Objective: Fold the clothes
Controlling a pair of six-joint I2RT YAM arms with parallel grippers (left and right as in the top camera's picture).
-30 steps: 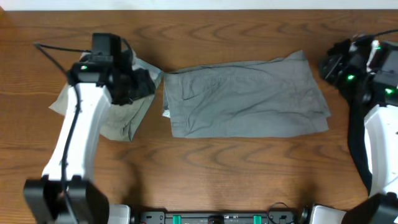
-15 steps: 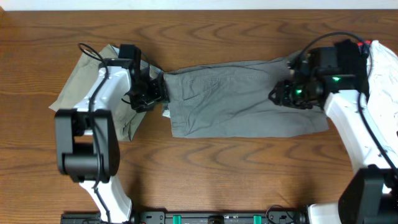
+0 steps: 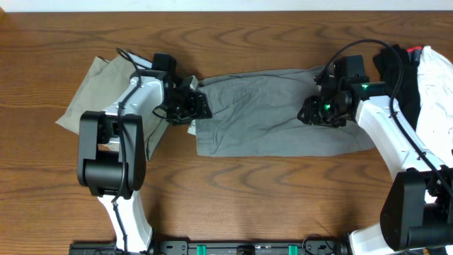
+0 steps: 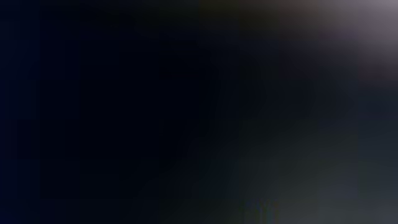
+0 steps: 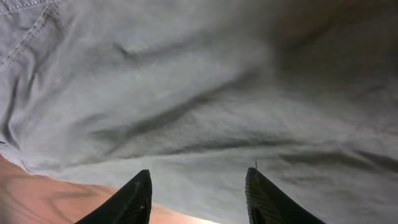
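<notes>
Mid-grey shorts (image 3: 265,117) lie spread flat across the middle of the table, waistband along the far edge. Khaki-beige shorts (image 3: 92,99) lie crumpled at the left. My left gripper (image 3: 195,106) is down at the grey shorts' left edge, near the waistband corner; its wrist view is dark and shows nothing. My right gripper (image 3: 313,111) hovers low over the right part of the grey shorts (image 5: 199,93). In the right wrist view my right gripper (image 5: 199,190) is open, its black fingertips (image 5: 138,198) apart above the cloth with nothing between them.
A black garment (image 3: 396,64) and a white cloth (image 3: 433,88) are piled at the table's right edge, behind the right arm. Bare wooden table (image 3: 248,191) runs along the front. The left arm crosses over the khaki shorts.
Both arms have swung in to the grey shorts: the left from over the khaki shorts to the left edge, the right from the far right to over the right half.
</notes>
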